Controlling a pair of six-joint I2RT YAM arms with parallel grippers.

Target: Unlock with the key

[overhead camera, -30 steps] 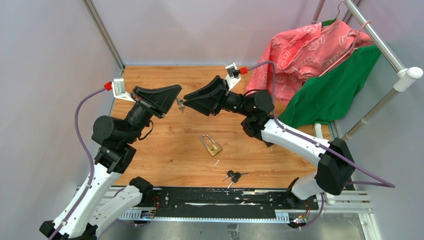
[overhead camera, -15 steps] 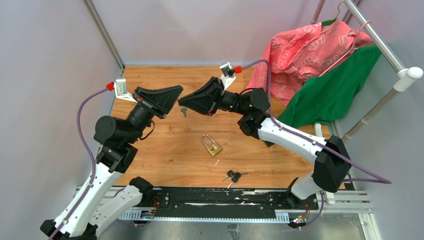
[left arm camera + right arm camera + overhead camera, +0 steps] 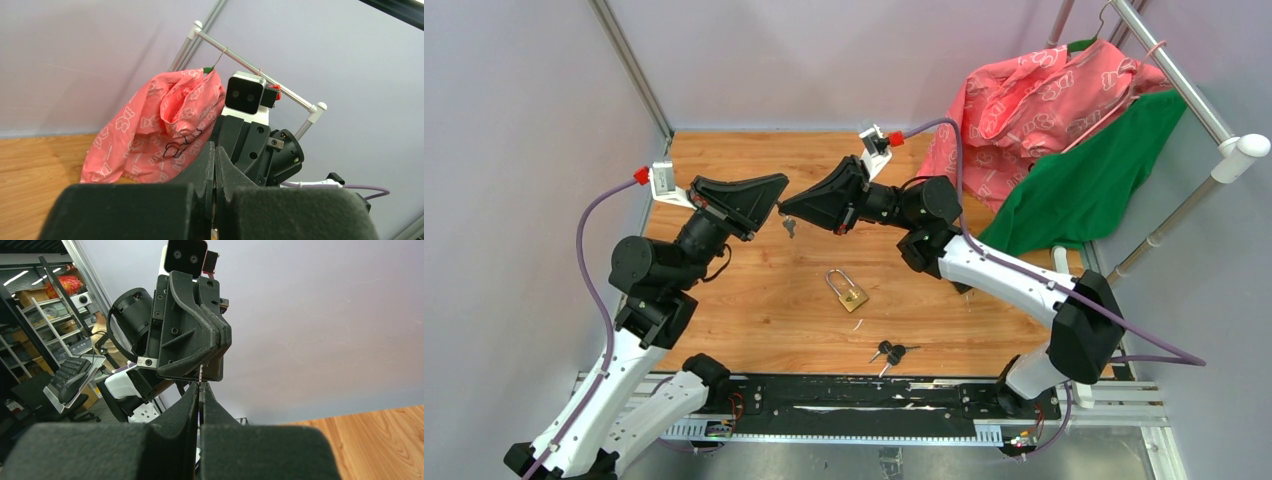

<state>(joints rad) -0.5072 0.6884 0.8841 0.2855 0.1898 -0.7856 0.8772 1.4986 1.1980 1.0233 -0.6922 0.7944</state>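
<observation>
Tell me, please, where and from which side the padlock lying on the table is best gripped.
Grip the padlock by its brass body, pinching its two side edges and coming straight down from above. It lies flat on the table, so the top is the open approach, and the shackle is a thin loop that would likely slip.

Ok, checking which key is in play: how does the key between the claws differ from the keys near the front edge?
The raised key hangs aloft where the left claw and right claw meet; the loose keys lie flat on the table. The raised key looks plain metal; the loose keys have black heads. Neither touches the padlock.
</observation>
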